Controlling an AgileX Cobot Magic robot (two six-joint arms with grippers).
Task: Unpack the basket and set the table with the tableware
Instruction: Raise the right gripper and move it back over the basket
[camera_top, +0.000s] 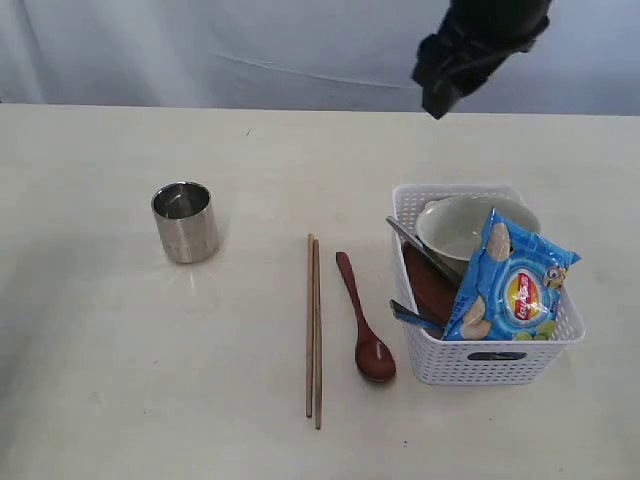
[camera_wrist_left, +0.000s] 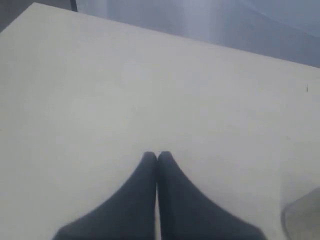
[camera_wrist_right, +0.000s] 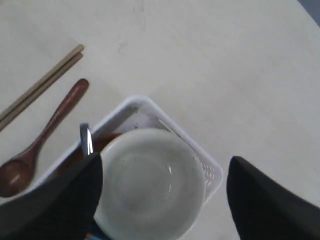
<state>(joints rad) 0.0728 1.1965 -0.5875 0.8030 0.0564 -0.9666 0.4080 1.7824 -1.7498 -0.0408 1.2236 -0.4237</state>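
- Basket, white perforated plastic with a handle slot in its front wall, stands on the cream table, to the right side of the exterior view.
- Inside the basket, a white bowl sits upright at the far end.
- A blue crisp packet leans across the basket's near right part, covering part of the bowl's rim.
- A brown plate stands on edge inside the basket, against its left wall.
- A steel handle slants up past the basket's left wall beside the bowl; whether it is the knife or the fork cannot be told.
- A dark reddish wooden spoon lies flat on the table just beside the basket's left wall, its scoop toward the near edge.
- Two wooden chopsticks lie side by side, touching, just beyond the spoon from the basket.
- A shiny steel cup stands upright well apart from the basket, past the chopsticks.
- The right gripper hangs above the basket's bowl end, its dark fingers spread wide to either side of the bowl and gripping nothing.
- From that wrist view the basket rim, the bowl, the spoon and the chopsticks all show below.
- The left gripper has its jaws pressed together, pinching nothing, over bare tabletop; the basket is out of that view.
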